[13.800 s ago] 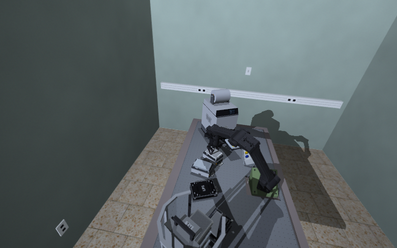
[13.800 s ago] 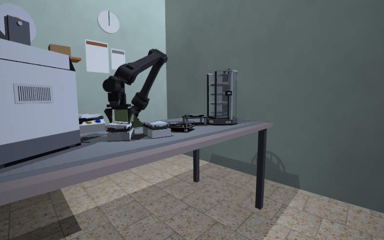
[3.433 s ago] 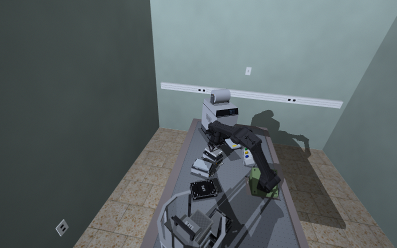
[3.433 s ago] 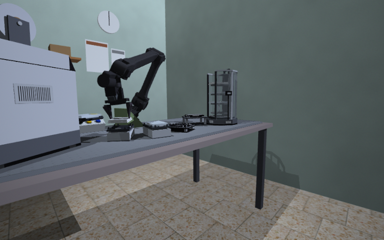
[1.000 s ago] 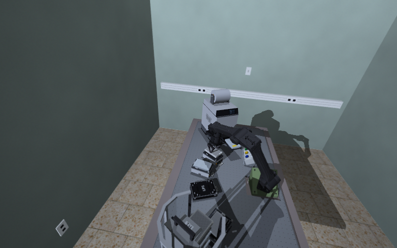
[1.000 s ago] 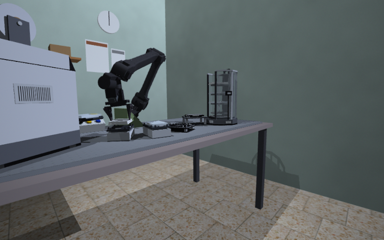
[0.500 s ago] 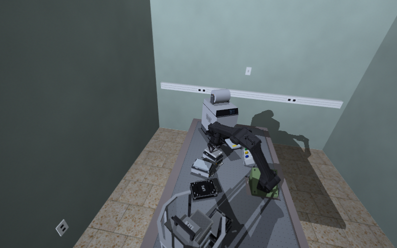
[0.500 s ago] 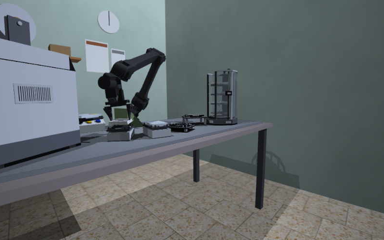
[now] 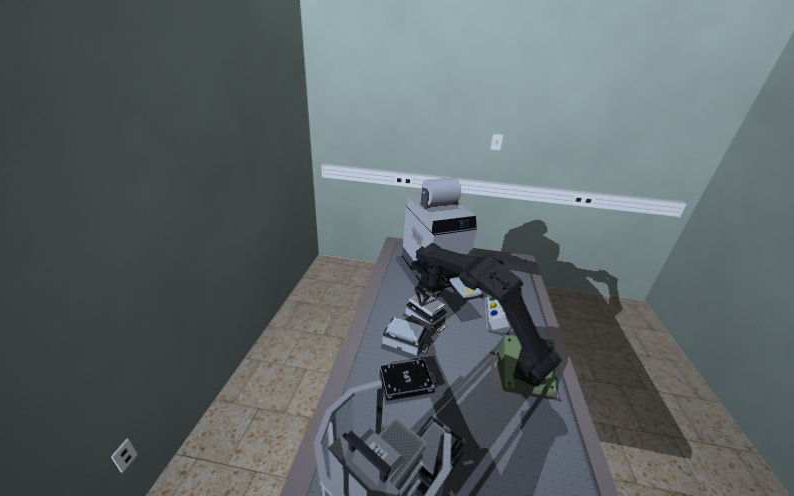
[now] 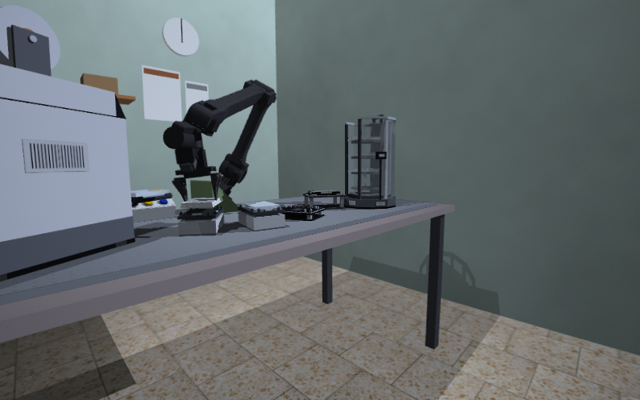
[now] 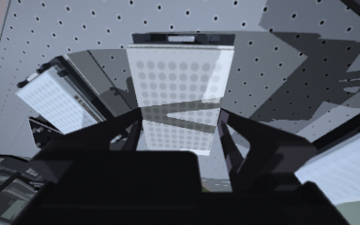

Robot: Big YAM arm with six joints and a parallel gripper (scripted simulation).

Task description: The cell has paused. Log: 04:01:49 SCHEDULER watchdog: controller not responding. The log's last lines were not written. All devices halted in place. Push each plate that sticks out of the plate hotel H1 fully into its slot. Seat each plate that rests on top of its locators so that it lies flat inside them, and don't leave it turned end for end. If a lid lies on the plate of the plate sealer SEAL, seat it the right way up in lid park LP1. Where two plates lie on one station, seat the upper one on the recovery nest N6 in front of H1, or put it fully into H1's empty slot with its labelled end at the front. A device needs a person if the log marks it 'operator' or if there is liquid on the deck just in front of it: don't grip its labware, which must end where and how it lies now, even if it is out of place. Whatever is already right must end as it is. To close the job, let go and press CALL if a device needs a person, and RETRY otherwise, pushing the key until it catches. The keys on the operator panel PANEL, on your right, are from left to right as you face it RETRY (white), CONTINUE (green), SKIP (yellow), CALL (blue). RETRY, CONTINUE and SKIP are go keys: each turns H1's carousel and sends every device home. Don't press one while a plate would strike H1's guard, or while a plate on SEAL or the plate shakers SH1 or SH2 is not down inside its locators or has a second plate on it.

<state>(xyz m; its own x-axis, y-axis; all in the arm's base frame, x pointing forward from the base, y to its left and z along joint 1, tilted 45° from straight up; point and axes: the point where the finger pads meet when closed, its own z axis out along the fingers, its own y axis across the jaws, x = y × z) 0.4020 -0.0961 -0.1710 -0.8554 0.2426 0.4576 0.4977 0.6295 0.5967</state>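
My gripper (image 9: pixel 423 298) (image 10: pixel 200 199) (image 11: pixel 180 112) is shut on the long sides of a white well plate (image 10: pixel 200 204) (image 11: pixel 180 82). The plate is just above or on the black top of the low white station (image 10: pixel 197 227) nearest the sealer; any gap is too small to tell. A second station (image 10: pixel 265 221) beside it bears another plate (image 9: pixel 405 330) (image 10: pixel 260 206) (image 11: pixel 54 97). The black lid park (image 9: pixel 391 377) (image 10: pixel 304 213) holds no lid. The operator panel (image 9: pixel 496 324) (image 10: pixel 154 214) shows green, yellow and blue keys; the arm partly hides it.
The sealer (image 9: pixel 418 229) (image 10: pixel 49 198) stands at the far end. A white plate-like piece (image 9: pixel 463 287) (image 11: pixel 352 165) lies near the panel. The hotel (image 9: pixel 326 431) (image 10: pixel 377 173) stands at the other end, with a raised black nest (image 10: pixel 320 196) in front. The arm base is on a green plate (image 9: pixel 511 378).
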